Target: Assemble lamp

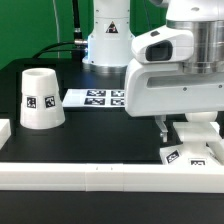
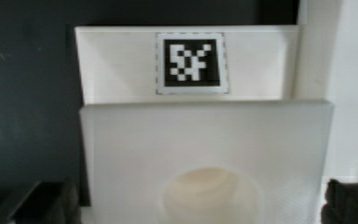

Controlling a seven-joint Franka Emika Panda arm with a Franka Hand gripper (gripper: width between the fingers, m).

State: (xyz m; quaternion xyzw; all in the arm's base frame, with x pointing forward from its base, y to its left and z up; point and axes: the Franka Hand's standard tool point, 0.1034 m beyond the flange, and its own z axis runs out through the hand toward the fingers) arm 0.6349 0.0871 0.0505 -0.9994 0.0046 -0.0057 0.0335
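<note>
The flat square lamp base [image 1: 196, 146] lies on the black table at the exterior view's right, against the front rail, with tags on its side. In the wrist view the base [image 2: 194, 140] fills the frame, showing a tag and a round socket. My gripper [image 1: 186, 130] is lowered over it. It is open in the wrist view [image 2: 199, 206], with one dark finger [image 2: 44, 204] on each side of the base and a thin dark gap showing beside it. The cone shade [image 1: 42, 97] stands upright at the left. The bulb is in view just above the base in the exterior view.
The marker board [image 1: 97, 97] lies flat on the table behind the middle. A long white rail [image 1: 90, 176] runs along the front edge, and a short rail piece [image 1: 4, 130] shows at the left. The arm's white pedestal [image 1: 108, 40] stands at the back.
</note>
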